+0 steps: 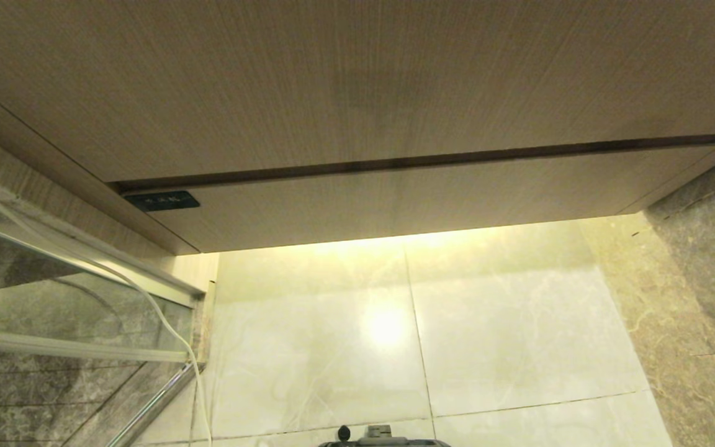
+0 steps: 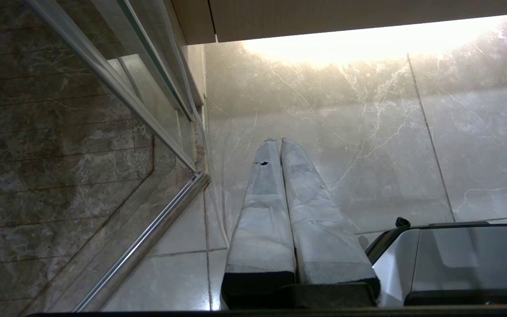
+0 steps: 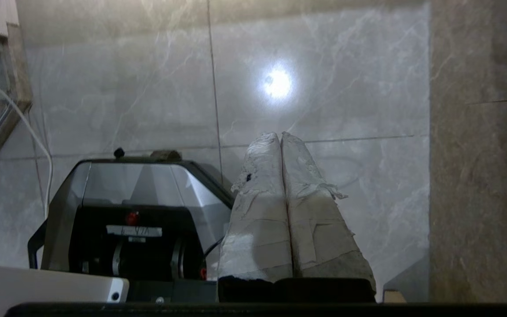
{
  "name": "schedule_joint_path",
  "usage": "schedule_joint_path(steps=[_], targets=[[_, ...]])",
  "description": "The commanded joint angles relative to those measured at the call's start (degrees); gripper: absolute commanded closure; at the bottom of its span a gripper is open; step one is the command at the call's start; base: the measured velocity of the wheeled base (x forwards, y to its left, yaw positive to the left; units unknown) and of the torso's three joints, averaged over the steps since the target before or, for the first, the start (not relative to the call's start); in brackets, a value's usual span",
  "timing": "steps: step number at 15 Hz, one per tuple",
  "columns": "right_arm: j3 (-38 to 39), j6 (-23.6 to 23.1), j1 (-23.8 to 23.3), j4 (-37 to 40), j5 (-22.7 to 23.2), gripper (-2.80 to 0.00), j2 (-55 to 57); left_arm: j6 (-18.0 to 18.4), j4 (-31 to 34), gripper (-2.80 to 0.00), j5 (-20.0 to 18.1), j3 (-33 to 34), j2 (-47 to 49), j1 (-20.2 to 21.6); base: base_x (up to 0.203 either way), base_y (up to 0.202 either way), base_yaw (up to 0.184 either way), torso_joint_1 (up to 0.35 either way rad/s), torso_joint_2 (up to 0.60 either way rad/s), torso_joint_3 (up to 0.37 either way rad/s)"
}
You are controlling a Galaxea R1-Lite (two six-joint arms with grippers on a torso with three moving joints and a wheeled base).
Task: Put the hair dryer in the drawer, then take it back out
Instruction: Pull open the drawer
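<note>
nowhere near the jaws: drawer [image 1: 395, 205]

The robot has long grey taped fingers [image 3: 258, 198] and a shiny silver and black base [image 3: 130, 211].

Wood-grain drawer [image 1: 407, 202] (handleless) fully shut

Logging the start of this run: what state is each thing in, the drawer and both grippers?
drawer: fully shut, front flush under the taller panel.
left gripper: shut, empty, pointing at the floor tiles.
right gripper: shut, empty, to the right of the robot base.
hair dryer: not in view.
</note>
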Motion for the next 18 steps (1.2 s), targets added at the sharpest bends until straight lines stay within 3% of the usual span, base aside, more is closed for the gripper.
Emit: schedule_joint_path(steps=[1,4,7,8,11,12,15,18], targets=[[0.5,-0.7,1.3,0.3,1.1,0.0,2.6,0.0,0.0,0.0,0.0,0.0,0.1,0.0,0.0,0.0,0.0,0.0,0.0,0.0],[1.3,-5.2,6.9,0.3,3.5,0.0,10.8,0.0,0.0,0.0,0.0,0.0,0.1,0.0,0.0,0.0,0.0,0.0,0.0,0.0],[1.6,-26.2,8.5,-0.5,5.3,0.0,20.0,0.0,0.0,0.0,0.0,0.0,0.1,0.0,0.0,0.0,0.0,0.0,0.0,0.0],[1.7,-29.8,8.8,-1.7,5.7,0.0,22.6,0.0,0.0,0.0,0.0,0.0,0.1,0.0,0.0,0.0,0.0,0.0,0.0,0.0],[1.9,-31.9,9.2,-6.8,8.8,0.0,28.0,0.0,0.0,0.0,0.0,0.0,0.0,0.0,0.0,0.0,0.0,0.0,0.0,0.0],[1.8,-32.8,9.2,-8.2,9.6,-2.8,29.7,0.0,0.0,0.0,0.0,0.0,0.1,0.0,0.0,0.0,0.0,0.0,0.0,0.0],[1.9,-44.9,9.2,-17.7,10.2,-2.8,33.8,0.0,0.0,0.0,0.0,0.0,0.1,0.0,0.0,0.0,0.0,0.0,0.0,0.0],[3.5,-57.8,9.2,-33.0,11.4,-2.8,39.6,0.0,0.0,0.0,0.0,0.0,0.1,0.0,0.0,0.0,0.0,0.0,0.0,0.0]])
